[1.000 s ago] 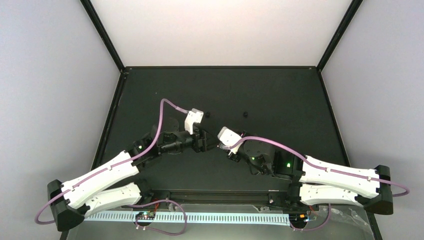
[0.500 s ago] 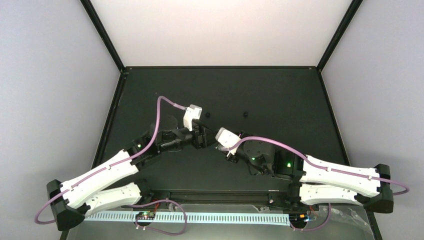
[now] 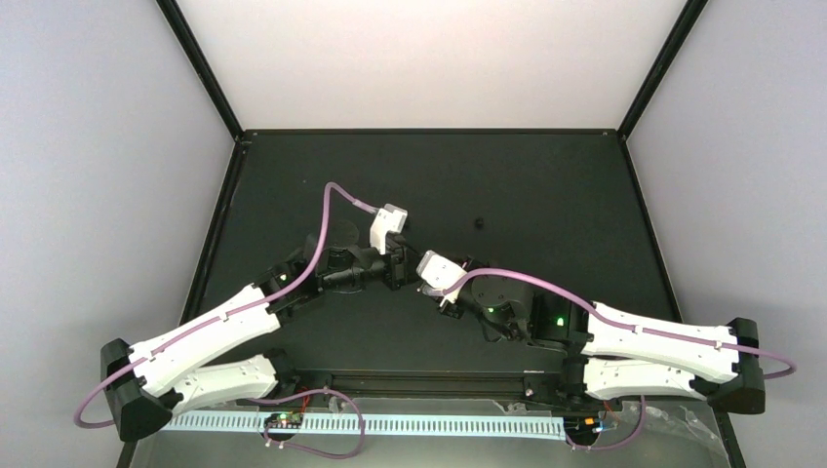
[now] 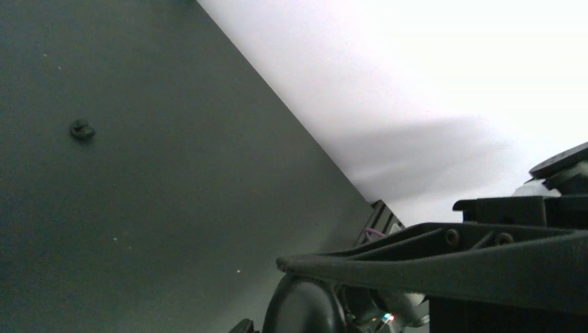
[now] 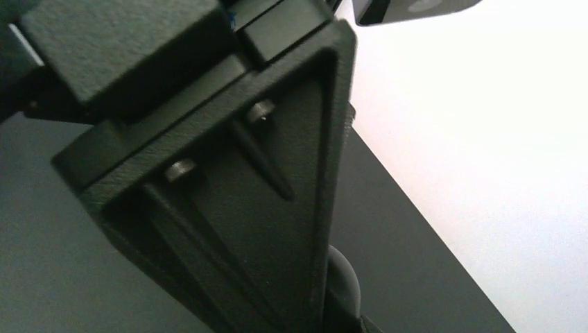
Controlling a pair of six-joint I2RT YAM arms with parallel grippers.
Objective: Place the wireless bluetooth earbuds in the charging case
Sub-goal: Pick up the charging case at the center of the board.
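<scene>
One small black earbud (image 3: pixel 478 222) lies on the black table (image 3: pixel 546 185); the left wrist view also shows it (image 4: pixel 82 130). The other earbuds are out of view. My left gripper (image 3: pixel 408 273) and right gripper (image 3: pixel 426 283) meet tip to tip at the table's middle. A dark rounded charging case (image 4: pixel 305 309) sits at my left jaws and is held there. The right arm's finger (image 4: pixel 416 260) lies across it. In the right wrist view the case (image 5: pixel 344 277) peeks out behind the left arm's big black finger (image 5: pixel 229 201). Whether the right jaws grip the case is hidden.
Black frame rails (image 3: pixel 429 131) edge the table at the back and sides. The white wall (image 4: pixel 416 83) rises behind it. Both arms stretch in from the near edge, with purple cables (image 3: pixel 336 195) looping above them.
My left gripper has moved right and a little back, closing the gap to the right gripper. The right gripper has shifted slightly left. The two now touch at the case.
</scene>
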